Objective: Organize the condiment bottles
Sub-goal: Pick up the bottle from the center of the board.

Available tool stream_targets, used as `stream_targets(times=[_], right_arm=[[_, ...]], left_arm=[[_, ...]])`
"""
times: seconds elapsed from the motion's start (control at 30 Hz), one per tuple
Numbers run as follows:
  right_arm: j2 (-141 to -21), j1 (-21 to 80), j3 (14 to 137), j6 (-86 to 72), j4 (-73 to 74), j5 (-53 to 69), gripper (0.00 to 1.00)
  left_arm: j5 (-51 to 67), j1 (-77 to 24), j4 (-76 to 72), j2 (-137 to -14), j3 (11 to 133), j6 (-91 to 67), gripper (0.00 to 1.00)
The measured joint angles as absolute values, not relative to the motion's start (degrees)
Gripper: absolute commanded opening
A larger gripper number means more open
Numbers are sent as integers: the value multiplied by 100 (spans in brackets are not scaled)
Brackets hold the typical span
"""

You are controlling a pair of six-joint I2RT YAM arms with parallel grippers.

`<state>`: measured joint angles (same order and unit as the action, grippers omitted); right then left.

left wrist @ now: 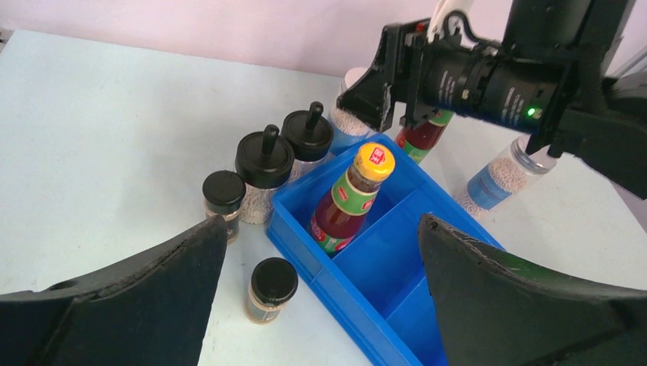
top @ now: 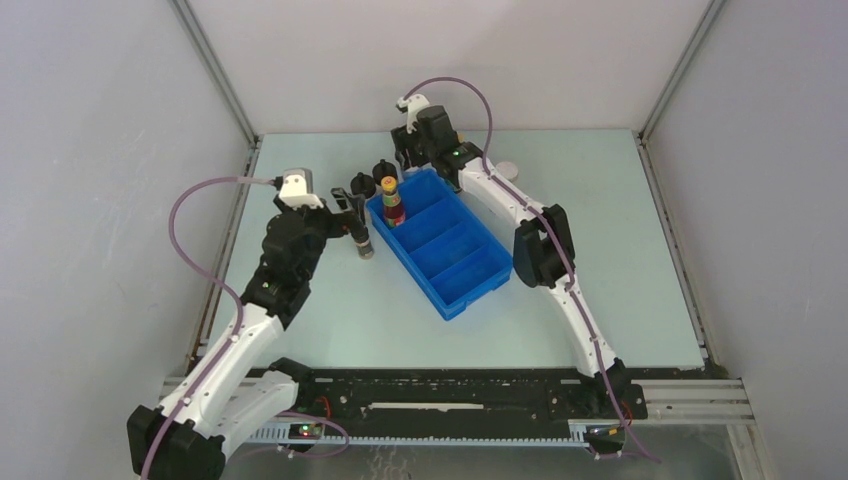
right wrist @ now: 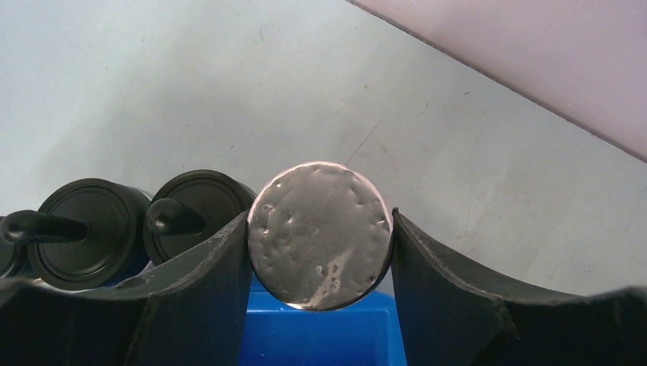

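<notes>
Pale green bench (top: pixel 600 250), walled on three sides.

Left arm (top: pixel 285 260) reaches in from 7 o'clock. Left jaws spread wide and hold nothing. They hang near the tray's 9 o'clock side, facing its far end.

Right arm (top: pixel 545 250) reaches in from 5 o'clock to the tray's 12 o'clock end. Right jaws pinch a pale jar (right wrist: pixel 320 232), one finger against each side of its round whitish cap. Cannot tell whether its base rests on the bench.

Blue tray (top: pixel 455 270) lies mid-bench, running from 11 o'clock to 5 o'clock, with cross dividers.

One dark-red bottle (left wrist: pixel 351 198) with a yellow cap stands in the tray's far end compartment, leaning a little.

Second dark-red bottle (left wrist: pixel 423 137) is outside the tray, past its far end and mostly hidden behind the right jaws.

Second pale jar (left wrist: pixel 496 179), blue label and white granules, stands upright on the bench at the tray's 2 o'clock.

Two knob-lidded black jars (left wrist: pixel 265 164) (left wrist: pixel 307 137) stand side by side against the tray's far-left wall, at 9 o'clock of the pinched jar.

Short black-lidded spice jar (left wrist: pixel 223 200) is just beside them at 8 o'clock. Another short spice jar (left wrist: pixel 271 290) stands alone on the bench, close to the tray's left wall.
</notes>
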<state>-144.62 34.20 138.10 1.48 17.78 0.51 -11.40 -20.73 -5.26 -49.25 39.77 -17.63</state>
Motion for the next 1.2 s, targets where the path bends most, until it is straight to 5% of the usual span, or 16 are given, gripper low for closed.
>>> stream_targets(times=[1.2], right_arm=[[-12626, 3675, 13013, 445, 1892, -296, 0]], left_arm=[[-1234, -2165, -532, -4722, 3817, -1754, 100]])
